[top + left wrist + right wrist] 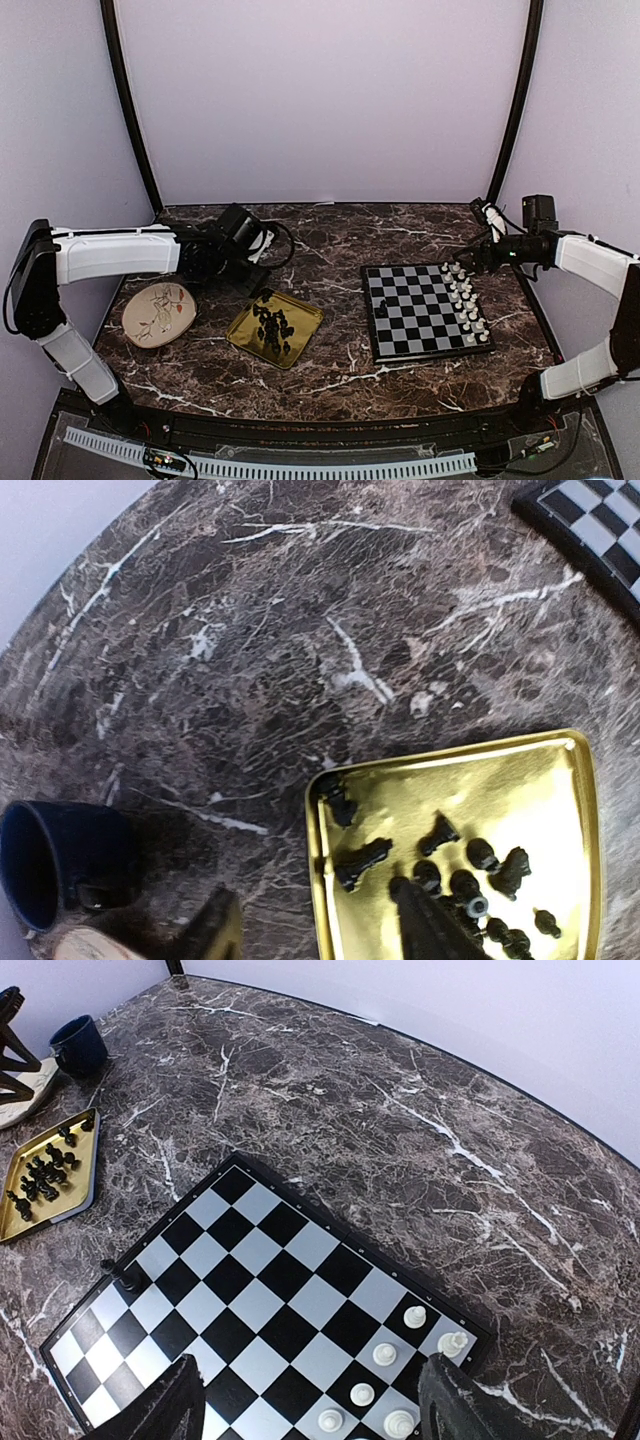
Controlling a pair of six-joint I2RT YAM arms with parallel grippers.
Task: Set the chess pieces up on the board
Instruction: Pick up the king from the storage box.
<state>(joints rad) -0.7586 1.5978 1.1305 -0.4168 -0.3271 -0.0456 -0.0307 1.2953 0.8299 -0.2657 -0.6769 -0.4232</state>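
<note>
Most black pieces (482, 853) lie in the tray (450, 752), not on the board (260, 1305). Left gripper (310, 890), spread above them, must pinch one next.

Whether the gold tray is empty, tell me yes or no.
No, many black chess pieces lie scattered in the gold tray, as the left wrist view shows.

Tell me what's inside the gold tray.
The gold tray holds black chess pieces, clustered, some tipped over. A left gripper finger covers part of the cluster in the wrist view, hiding whatever is beneath it.
</note>
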